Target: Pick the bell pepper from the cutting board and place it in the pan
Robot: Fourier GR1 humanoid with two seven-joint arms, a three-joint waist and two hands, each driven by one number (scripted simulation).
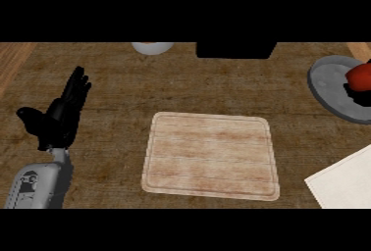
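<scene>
left hand [62, 115] resting open near the counter's left edge, fingers straight and pointing up

bare cutting board [211, 156] lies mid-counter; the red bell pepper [360, 77] is held over the grey pan [331, 86] at the right edge; right hand partly seen.

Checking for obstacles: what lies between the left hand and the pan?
In the head view, the cutting board lies between the left hand and the pan, over which the right hand holds the red bell pepper.

Single head view, steeply down (counter [109, 73])
</scene>
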